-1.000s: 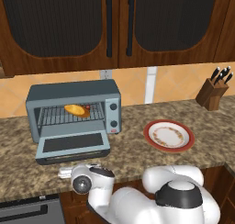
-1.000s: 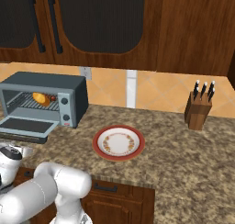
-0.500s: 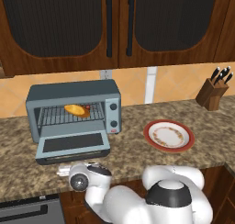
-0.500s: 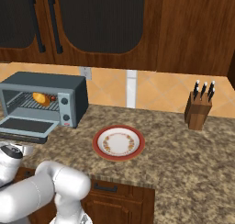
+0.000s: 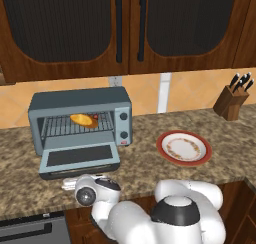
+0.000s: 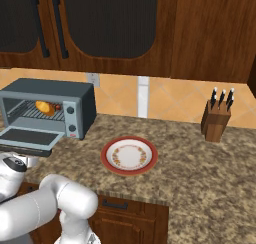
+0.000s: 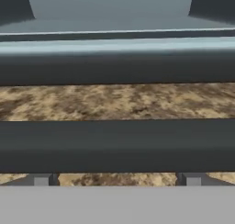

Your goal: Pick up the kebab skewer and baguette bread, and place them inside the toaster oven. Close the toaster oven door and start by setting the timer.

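Note:
The grey-blue toaster oven (image 5: 80, 119) stands on the counter with its door (image 5: 79, 157) dropped open and flat. On the wire rack inside lies the golden baguette bread (image 5: 85, 120). In the right base view a dark red-brown bit of the kebab skewer (image 6: 57, 107) shows just right of the loaf (image 6: 45, 107). My hand (image 5: 89, 192) hovers low at the front edge of the door. In the hand view my gripper (image 7: 116, 179) is open. The door's dark bar handle (image 7: 117, 145) runs straight across close in front of the two fingertips (image 7: 41, 179).
A red-rimmed plate (image 5: 184, 147) sits on the granite counter (image 5: 150, 173) right of the oven. A knife block (image 5: 231, 101) stands at the far right by the wall. Dark wooden cupboards (image 5: 130, 28) hang above. A grey appliance front (image 5: 30, 230) is below the counter's edge at the left.
My hand has edged a little left and closer to the front edge of the open door. The jaws have stayed open. The bread and the oven have not moved.

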Robot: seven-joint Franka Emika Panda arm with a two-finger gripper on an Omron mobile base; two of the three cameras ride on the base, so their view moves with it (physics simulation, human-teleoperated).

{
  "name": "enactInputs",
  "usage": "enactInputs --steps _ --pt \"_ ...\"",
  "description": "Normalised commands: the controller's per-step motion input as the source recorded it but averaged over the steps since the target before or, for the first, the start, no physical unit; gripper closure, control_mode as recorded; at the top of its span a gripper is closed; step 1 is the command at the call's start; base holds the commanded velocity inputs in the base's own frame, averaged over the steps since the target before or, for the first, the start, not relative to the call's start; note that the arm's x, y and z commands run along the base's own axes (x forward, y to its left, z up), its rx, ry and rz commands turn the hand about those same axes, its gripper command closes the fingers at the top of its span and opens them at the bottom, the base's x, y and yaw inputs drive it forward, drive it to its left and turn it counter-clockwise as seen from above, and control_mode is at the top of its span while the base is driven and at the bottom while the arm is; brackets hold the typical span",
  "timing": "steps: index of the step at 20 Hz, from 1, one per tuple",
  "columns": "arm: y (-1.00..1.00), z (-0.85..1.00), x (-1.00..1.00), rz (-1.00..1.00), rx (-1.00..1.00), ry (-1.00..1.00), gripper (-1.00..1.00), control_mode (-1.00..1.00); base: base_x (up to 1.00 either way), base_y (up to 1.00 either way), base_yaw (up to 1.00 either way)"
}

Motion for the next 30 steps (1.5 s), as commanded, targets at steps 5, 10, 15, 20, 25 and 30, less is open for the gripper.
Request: enactInputs --steps 5,10,15,20,25,30 --pt "0.00 0.02 0.40 0.00 0.00 0.00 -1.00 -1.00 0.00 0.00 0.00" --pt "0.00 0.28 0.43 -0.03 0.00 -0.03 -1.00 -1.00 0.00 0.00 0.00" --pt "0.00 0.47 0.46 -0.08 0.00 -0.04 -1.00 -1.00 0.00 0.00 0.00" --pt "0.00 0.64 0.43 -0.09 0.00 -0.08 -1.00 -1.00 0.00 0.00 0.00" --pt "0.02 0.77 0.36 -0.10 0.00 -0.06 -1.00 -1.00 0.00 0.00 0.00" --pt "0.11 0.88 0.24 -0.10 0.00 -0.02 -1.00 -1.00 0.00 0.00 0.00"
